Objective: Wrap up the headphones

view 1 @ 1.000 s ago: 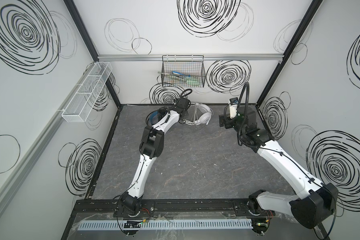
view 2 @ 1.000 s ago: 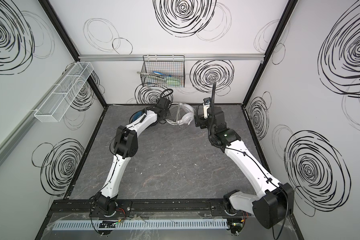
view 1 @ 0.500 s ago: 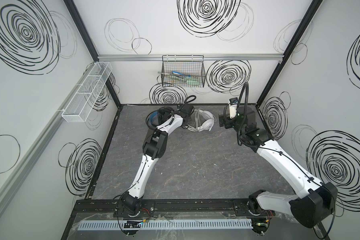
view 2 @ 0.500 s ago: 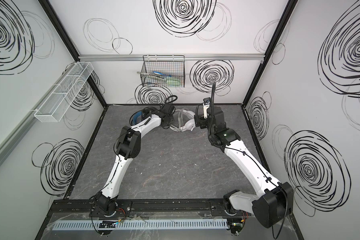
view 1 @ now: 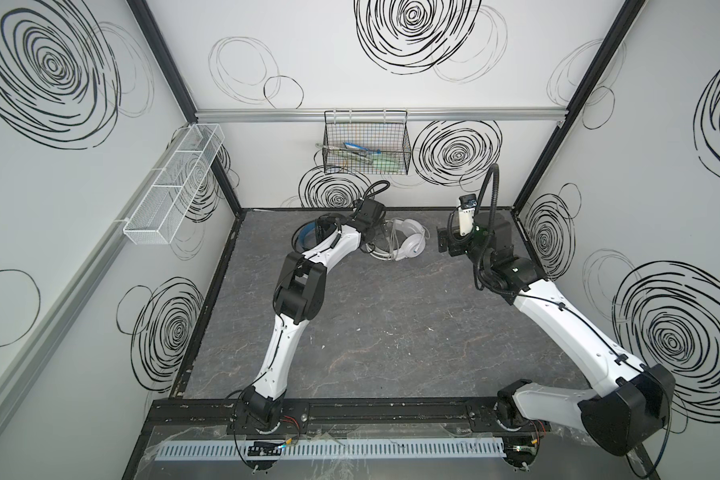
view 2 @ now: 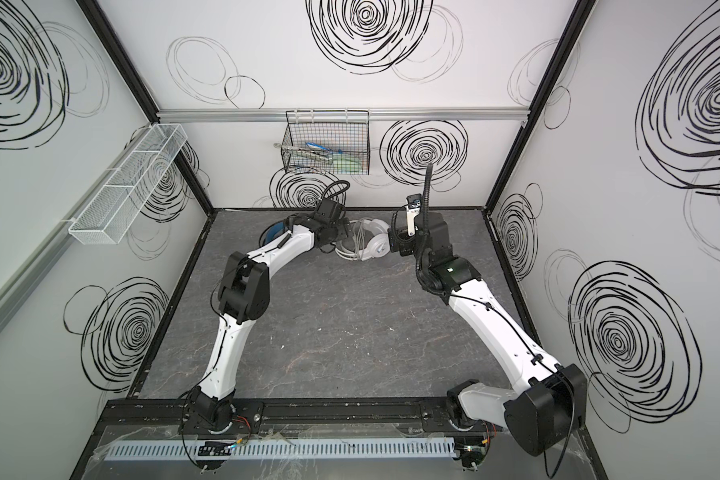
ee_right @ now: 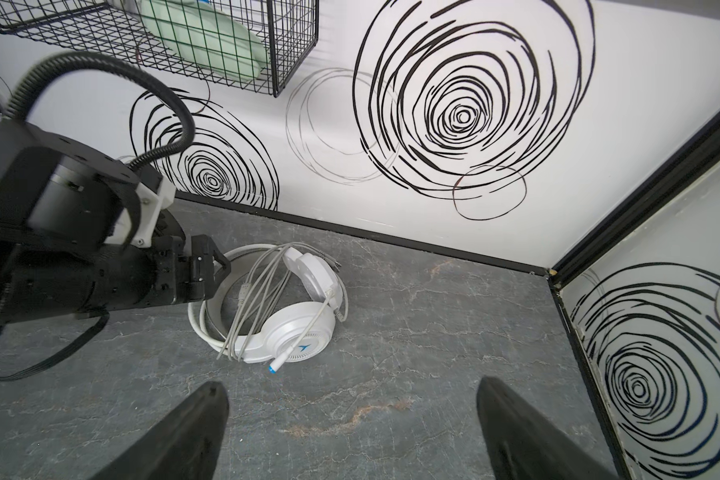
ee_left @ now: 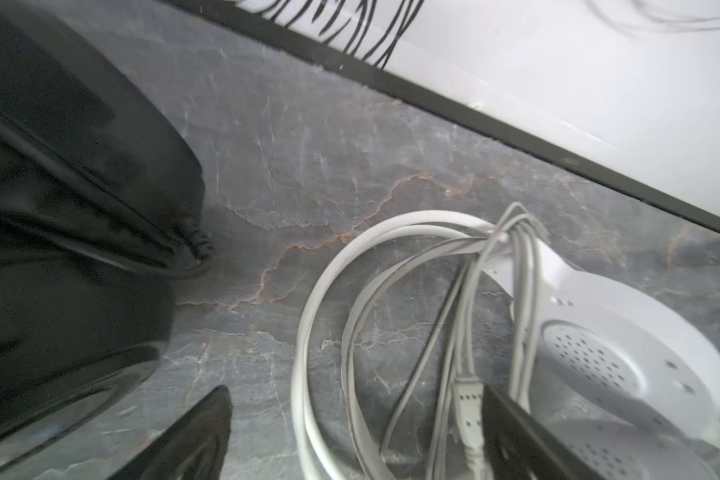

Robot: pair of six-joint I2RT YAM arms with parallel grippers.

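The white headphones [view 1: 408,246] [view 2: 371,245] [ee_right: 294,322] lie at the back of the table near the rear wall, with their white cable [ee_right: 258,282] [ee_left: 516,257] draped in loops over the headband. My left gripper [view 1: 376,240] [view 2: 336,237] [ee_left: 354,395] is open right beside them, and the headband and cable loops lie between its fingers [ee_left: 200,436] without being pinched. The black headphones [view 1: 308,232] [view 2: 273,235] [ee_left: 67,216], with blue inside, sit behind the left forearm. My right gripper [view 1: 443,243] [view 2: 395,242] [ee_right: 350,386] hangs open and empty to the right of the white headset.
A black wire basket [view 1: 364,145] with tools hangs on the rear wall above the headphones. A white mesh rack [view 1: 171,191] is fixed to the left wall. The rear wall edge [ee_left: 516,137] runs close behind the white headset.
The left gripper has gone from shut to wide open, letting go of the white cable. The left arm and the white headset shifted slightly right and forward. The right arm has stayed still.
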